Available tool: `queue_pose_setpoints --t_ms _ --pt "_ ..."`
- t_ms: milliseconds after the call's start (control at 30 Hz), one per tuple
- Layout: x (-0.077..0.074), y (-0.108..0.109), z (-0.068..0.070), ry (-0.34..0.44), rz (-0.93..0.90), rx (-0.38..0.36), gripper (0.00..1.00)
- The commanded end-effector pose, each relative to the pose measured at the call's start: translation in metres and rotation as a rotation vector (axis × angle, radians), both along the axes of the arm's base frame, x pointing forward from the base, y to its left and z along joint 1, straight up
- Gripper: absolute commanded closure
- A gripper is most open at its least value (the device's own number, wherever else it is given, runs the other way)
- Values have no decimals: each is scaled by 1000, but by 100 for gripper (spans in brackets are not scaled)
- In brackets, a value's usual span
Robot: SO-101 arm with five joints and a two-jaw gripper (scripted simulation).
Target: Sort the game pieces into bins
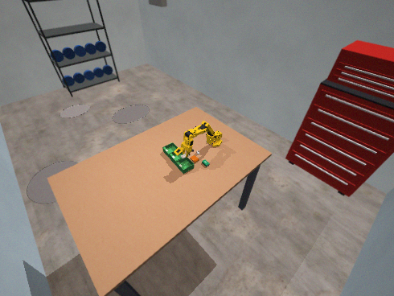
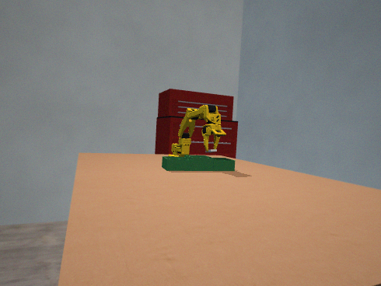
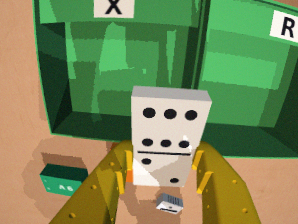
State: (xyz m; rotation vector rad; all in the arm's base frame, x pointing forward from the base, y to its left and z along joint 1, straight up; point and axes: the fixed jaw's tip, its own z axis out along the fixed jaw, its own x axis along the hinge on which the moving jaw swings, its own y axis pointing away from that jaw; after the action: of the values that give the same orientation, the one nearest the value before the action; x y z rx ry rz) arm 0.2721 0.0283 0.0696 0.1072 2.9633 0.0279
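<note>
Tabletop bins [image 3: 200, 36] labelled X, R

Yellow arm [image 1: 199, 133] rising from its base [image 1: 214, 138], bent at the elbow into an arch and turned downward at the wrist. In the exterior view the upper link slopes up from the base [image 2: 180, 148] to the highest joint, from which the gripper [image 2: 212, 148] hangs, fingertips pointing down. In the wrist view the gripper [image 3: 162, 163] is clamped on a white domino [image 3: 166, 133], one yellow finger [image 3: 119, 171] against each long edge, its dotted face toward the camera.
</note>
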Motion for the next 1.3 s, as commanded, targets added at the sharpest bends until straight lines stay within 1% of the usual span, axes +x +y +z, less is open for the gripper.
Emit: queue_pose_setpoints --t_ms 0,300,1067,1100,1267 --pt "11 11 13 -74 83 -3 100" --pt "18 24 12 -104 194 -15 100" --pt "18 24 12 -105 200 -16 100" --pt "21 32 21 -155 235 -15 100" --pt "21 32 21 -155 235 -15 100"
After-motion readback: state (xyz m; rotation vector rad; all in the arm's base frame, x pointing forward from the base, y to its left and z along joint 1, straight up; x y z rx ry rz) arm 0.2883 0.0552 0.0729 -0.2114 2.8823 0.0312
